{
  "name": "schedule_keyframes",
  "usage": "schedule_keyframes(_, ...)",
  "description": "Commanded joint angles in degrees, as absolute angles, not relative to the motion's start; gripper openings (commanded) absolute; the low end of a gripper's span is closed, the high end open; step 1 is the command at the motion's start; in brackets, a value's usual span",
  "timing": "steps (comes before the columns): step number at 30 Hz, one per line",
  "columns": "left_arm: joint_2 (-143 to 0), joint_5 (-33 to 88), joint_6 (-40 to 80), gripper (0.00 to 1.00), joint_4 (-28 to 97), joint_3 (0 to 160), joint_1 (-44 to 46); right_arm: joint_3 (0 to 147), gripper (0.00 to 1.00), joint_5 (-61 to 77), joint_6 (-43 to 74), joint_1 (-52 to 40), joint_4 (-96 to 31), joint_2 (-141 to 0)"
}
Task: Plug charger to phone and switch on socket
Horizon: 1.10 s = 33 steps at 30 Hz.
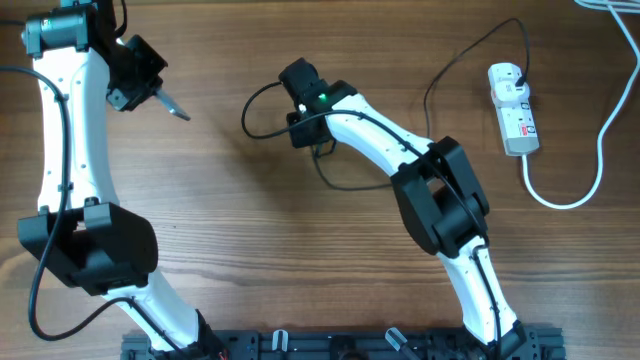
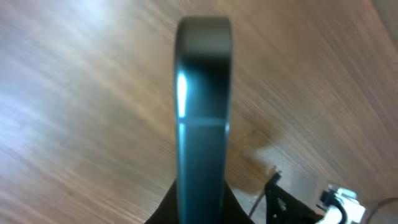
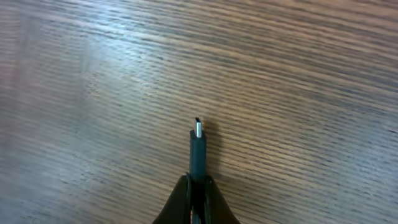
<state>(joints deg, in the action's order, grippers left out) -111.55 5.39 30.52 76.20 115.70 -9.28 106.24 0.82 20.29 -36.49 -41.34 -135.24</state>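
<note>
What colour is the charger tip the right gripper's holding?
Silver tip on a black plug; the right wrist view shows it best.

we see the phone edge-on, a slim dark teal side with a rounded end, clamped at its near end in the left gripper. the charger is a thin black cable that runs from a plug on the socket and loops across the table. its small black connector, silver tip bare, is pinched in the right gripper. the socket, a white oblong block with red markings, lies flat, well apart from the phone, its thick white cord curling away.
</note>
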Motion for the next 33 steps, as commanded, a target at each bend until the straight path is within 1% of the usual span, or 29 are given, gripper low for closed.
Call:
schedule_keyframes(1,-111.37,18.37,21.85,0.04,71.81,116.14,-9.23,107.48,0.04,11.9,15.31,-36.67,-41.17,-132.57)
schedule_keyframes(5,-111.37,33.58,15.16,0.04,65.45,116.14,-9.23,107.48,0.04,21.71,11.05,-36.1,-41.67,-122.3)
schedule_keyframes(8,-111.37,48.03,13.19,0.04,59.79,116.14,-9.23,107.46,0.04,33.34,5.78,-35.24,-43.97,-112.57)
schedule_keyframes(10,-111.37,57.43,13.21,0.04,56.1,116.14,-9.23,107.46,0.04,38.48,3.66,-35.03,-45.84,-106.83)
schedule_keyframes(11,-111.37,65.65,13.21,0.04,53.12,116.14,-9.23,107.46,0.04,39.9,2.68,-35.0,-46.92,-103.59)
schedule_keyframes(13,-111.37,75.61,13.26,0.04,48.8,116.14,-9.23,107.46,0.04,39.99,2.57,-35.0,-48.29,-100.16)
schedule_keyframes(14,-111.37,83.83,13.28,0.04,44.58,116.14,-9.23,107.46,0.04,39.99,2.52,-35.0,-49.69,-98.3)
schedule_keyframes(15,-111.37,88.73,13.28,0.04,42.19,116.14,-9.21,107.44,0.04,40.45,2.52,-35.0,-50.39,-97.45)
schedule_keyframes(17,-111.2,90.35,15.79,0.04,40.64,116.16,-9.13,107.35,0.04,43.68,2.57,-35.0,-50.48,-97.06)
schedule_keyframes(20,-110.98,90.35,15.88,0.04,40.64,116.16,-8.95,106.43,0.04,47.29,3.75,-34.85,-47.7,-97.3)
schedule_keyframes(27,-109.91,90.32,15.9,0.04,39.35,116.16,-8.88,100.51,0.04,47.05,18.26,-33.41,-33.41,-98.06)
schedule_keyframes(33,-109.91,90.35,15.9,0.04,39.4,116.16,-8.88,86.13,0.04,52.58,32.62,-33.52,-8.82,-98.06)
